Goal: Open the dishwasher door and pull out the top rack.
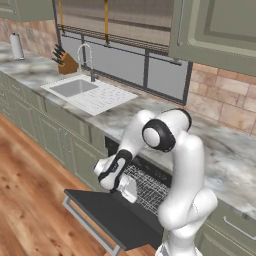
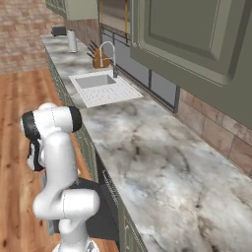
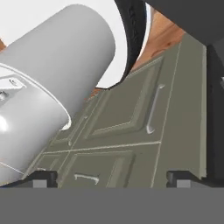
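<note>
In your left base view the dishwasher door [image 1: 112, 217] lies folded down flat below the counter [image 1: 225, 150], the top rack [image 1: 150, 187] just behind it, the pincer [image 1: 128, 190] over that rack. Your hand view shows the fingertips [image 3: 41, 178] spread wide before pale green cabinet doors [image 3: 131, 122]

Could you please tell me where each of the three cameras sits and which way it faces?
Left base view: behind the arm's left, facing the open dishwasher door, top rack and gripper.
Right base view: behind its right, along the counter; arm lower left.
Hand view: faces cabinet doors; fingertips apart.
Base views share the sink.
</note>
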{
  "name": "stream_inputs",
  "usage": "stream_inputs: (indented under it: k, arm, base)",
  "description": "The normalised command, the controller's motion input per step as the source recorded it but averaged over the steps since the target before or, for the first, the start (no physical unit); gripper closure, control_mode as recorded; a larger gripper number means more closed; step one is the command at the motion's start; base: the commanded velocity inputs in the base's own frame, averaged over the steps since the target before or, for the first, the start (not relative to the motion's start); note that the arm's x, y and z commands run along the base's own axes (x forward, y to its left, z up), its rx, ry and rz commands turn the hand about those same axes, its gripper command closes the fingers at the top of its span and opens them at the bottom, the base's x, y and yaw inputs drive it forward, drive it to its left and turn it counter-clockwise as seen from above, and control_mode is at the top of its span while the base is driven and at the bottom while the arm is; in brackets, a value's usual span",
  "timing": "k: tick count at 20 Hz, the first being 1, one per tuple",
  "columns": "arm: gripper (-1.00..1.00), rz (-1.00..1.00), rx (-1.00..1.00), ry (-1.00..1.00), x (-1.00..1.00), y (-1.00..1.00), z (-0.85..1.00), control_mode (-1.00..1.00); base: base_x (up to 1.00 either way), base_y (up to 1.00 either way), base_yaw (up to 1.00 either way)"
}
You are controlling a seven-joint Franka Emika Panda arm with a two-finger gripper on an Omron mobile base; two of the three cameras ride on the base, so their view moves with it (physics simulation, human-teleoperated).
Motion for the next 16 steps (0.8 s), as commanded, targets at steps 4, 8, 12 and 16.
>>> stream_inputs:
  k: [4, 8, 12, 16]
  arm:
    - [-1.0, 0.05, -0.07, 0.09, 0.71, -0.15, -0.72, -1.0]
    - [-1.0, 0.08, -0.02, 0.06, 0.45, -0.08, -0.61, -1.0]
    - [-1.0, 0.05, -0.08, 0.02, 0.67, 0.0, -0.63, -1.0]
    - [-1.0, 0.04, -0.06, 0.0, 0.7, -0.08, -0.7, -1.0]
  base:
    - [0.0, 0.0, 0.0]
    - [0.0, 0.0, 0.0]
    - [0.0, 0.0, 0.0]
    - [0.0, 0.0, 0.0]
